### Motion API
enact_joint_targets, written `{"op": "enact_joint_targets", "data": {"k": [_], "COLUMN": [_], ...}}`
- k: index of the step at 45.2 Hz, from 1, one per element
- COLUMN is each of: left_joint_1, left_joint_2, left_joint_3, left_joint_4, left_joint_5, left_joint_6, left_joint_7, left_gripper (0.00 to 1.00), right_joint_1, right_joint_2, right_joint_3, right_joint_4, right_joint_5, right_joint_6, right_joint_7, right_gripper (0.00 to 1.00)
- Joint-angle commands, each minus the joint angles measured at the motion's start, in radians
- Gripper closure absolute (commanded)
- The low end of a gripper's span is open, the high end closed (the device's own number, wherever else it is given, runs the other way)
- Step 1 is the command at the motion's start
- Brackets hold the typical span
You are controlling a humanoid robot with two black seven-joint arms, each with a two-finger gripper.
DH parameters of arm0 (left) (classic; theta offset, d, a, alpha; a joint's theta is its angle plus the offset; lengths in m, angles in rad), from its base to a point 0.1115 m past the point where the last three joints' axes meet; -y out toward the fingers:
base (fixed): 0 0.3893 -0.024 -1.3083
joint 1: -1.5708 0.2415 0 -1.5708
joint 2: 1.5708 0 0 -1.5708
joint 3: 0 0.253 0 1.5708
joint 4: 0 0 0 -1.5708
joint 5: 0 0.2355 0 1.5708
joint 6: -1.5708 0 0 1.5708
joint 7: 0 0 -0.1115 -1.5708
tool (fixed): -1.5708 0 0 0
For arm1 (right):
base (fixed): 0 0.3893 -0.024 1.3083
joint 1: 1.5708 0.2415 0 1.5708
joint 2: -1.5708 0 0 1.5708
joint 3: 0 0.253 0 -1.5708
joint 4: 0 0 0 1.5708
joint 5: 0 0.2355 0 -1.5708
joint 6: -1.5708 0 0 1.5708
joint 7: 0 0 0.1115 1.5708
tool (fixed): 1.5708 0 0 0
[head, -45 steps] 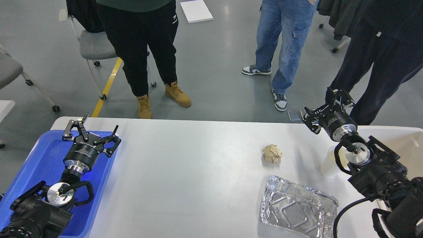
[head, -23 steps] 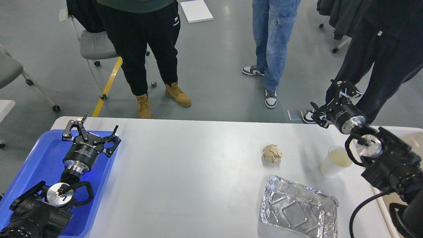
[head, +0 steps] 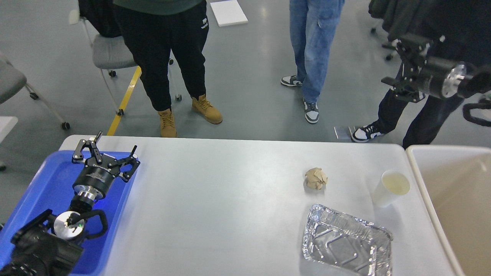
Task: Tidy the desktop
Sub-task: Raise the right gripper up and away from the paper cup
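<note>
The desktop (head: 230,199) fills the lower middle of the view. On its right part a crumpled brown paper ball (head: 316,178), a white paper cup (head: 390,188) and an empty foil tray (head: 347,241) are seen, apart from one another. A blue tray (head: 46,184) lies at its left edge, a beige bin (head: 454,203) at its right. The left gripper (head: 105,151) is held spread wide above the blue tray, empty. The right gripper (head: 401,61) is raised beyond the table; its opening cannot be told.

A white-grey surface (head: 230,199) carries a tan crumpled paper ball (head: 316,178), a white cup (head: 390,188) and a silver foil tray (head: 347,241). A blue tray (head: 46,180) and a beige bin (head: 456,199) flank it.
</note>
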Motion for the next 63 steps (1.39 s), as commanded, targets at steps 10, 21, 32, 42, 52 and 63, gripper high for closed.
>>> {"op": "enact_joint_targets", "data": {"k": [10, 21, 32, 42, 52, 63], "left_joint_1": [0.0, 0.0, 0.0, 0.0, 0.0, 0.0], "left_joint_2": [0.0, 0.0, 0.0, 0.0, 0.0, 0.0], "left_joint_3": [0.0, 0.0, 0.0, 0.0, 0.0, 0.0], "left_joint_4": [0.0, 0.0, 0.0, 0.0, 0.0, 0.0], "left_joint_5": [0.0, 0.0, 0.0, 0.0, 0.0, 0.0], "left_joint_6": [0.0, 0.0, 0.0, 0.0, 0.0, 0.0], "left_joint_7": [0.0, 0.002, 0.002, 0.002, 0.002, 0.002], "left_gripper": [0.0, 0.0, 0.0, 0.0, 0.0, 0.0], "right_joint_1": [0.497, 0.743, 0.904, 1.019, 1.085, 1.081], "right_joint_2": [-0.125, -0.111, -0.007, 0.061, 0.098, 0.203], "right_joint_3": [-0.545, -0.749, -0.823, -0.835, -0.8, -0.738], "right_joint_4": [0.34, 0.508, 0.646, 0.829, 0.872, 0.875], "right_joint_5": [-0.459, -0.627, -0.654, -0.696, -0.697, -0.688], "right_joint_6": [0.082, 0.153, 0.219, 0.22, 0.303, 0.328], "right_joint_7": [0.018, 0.082, 0.114, 0.115, 0.115, 0.115], "right_gripper": [0.0, 0.0, 0.0, 0.0, 0.0, 0.0]}}
